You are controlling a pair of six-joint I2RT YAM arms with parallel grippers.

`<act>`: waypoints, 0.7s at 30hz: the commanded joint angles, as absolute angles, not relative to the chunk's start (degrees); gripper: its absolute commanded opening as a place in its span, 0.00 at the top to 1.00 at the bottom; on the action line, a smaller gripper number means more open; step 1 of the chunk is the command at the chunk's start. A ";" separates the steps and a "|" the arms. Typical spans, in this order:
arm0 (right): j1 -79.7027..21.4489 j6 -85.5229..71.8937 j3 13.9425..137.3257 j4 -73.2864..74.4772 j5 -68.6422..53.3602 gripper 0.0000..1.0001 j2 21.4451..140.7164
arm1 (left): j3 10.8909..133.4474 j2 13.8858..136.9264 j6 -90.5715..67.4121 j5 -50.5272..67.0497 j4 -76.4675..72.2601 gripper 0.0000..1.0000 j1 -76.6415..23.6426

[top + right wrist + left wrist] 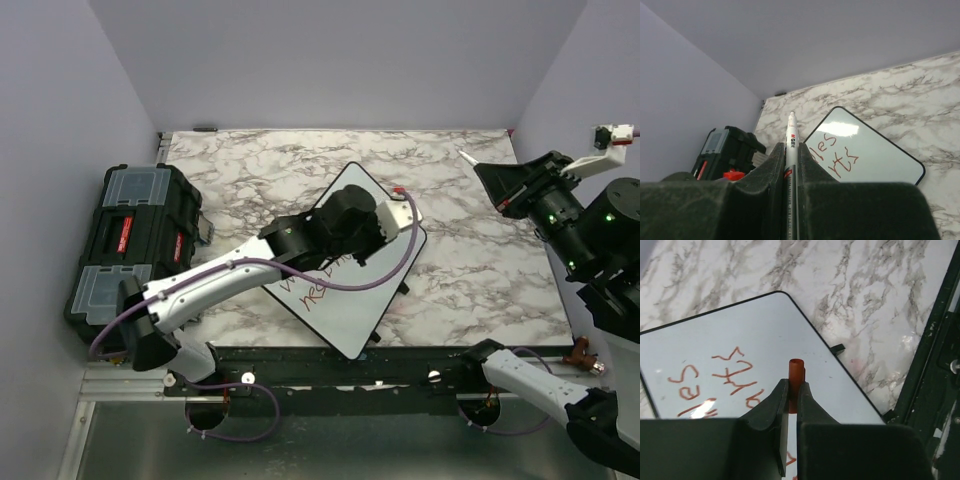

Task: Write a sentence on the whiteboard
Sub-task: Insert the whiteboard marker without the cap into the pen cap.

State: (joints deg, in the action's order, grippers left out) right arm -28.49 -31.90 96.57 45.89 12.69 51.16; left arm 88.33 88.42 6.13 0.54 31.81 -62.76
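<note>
The whiteboard (pixel 350 320) lies cornerwise in the middle of the marble table. The sentence (pixel 318 290) is red handwriting in two lines, mostly hidden under my left arm; its line ends show in the left wrist view (pixel 732 372) and the right wrist view (pixel 832 155). My left gripper (pixel 400 197) hovers over the board's right corner, shut on a red marker cap (pixel 796 369). My right gripper (pixel 485 172) is raised off to the right of the board, shut on a white marker (pixel 791 131) whose bare tip points roughly level and leftward, toward the board's side.
A black toolbox (pixel 135 240) with clear lid compartments stands at the table's left edge. The black front rail (pixel 350 375) runs just beyond the board's near corner. Grey walls close in the back and both sides.
</note>
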 commanded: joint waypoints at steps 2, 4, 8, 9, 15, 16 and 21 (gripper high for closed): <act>-28.55 -32.28 94.12 43.91 3.04 0.99 53.48 | 75.07 74.63 17.15 -2.65 19.75 1.00 -60.81; -28.56 -32.04 93.20 43.44 0.46 0.99 54.30 | 69.18 69.55 18.01 -4.09 14.02 1.00 -60.10; -28.56 -31.10 91.91 42.74 -5.97 0.99 55.73 | 64.70 60.99 16.08 3.14 13.06 1.00 -54.80; -28.55 -30.91 91.62 42.55 -7.44 0.99 56.01 | 63.17 58.15 16.04 7.28 12.66 1.00 -53.35; -28.54 -29.86 89.63 40.39 -16.83 0.99 57.35 | 55.22 48.00 17.16 17.82 7.82 1.00 -47.14; -28.53 -29.75 89.44 40.19 -18.19 0.99 57.61 | 54.68 47.20 17.51 18.36 7.74 1.00 -47.03; -28.55 -29.26 88.07 39.22 -27.05 0.99 59.52 | 52.38 45.16 18.02 23.10 6.82 1.00 -46.54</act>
State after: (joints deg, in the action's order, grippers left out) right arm -28.49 -30.72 89.19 41.50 -16.38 58.17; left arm 54.54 45.78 16.73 15.55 9.26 -47.18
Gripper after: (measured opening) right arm 0.125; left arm 0.062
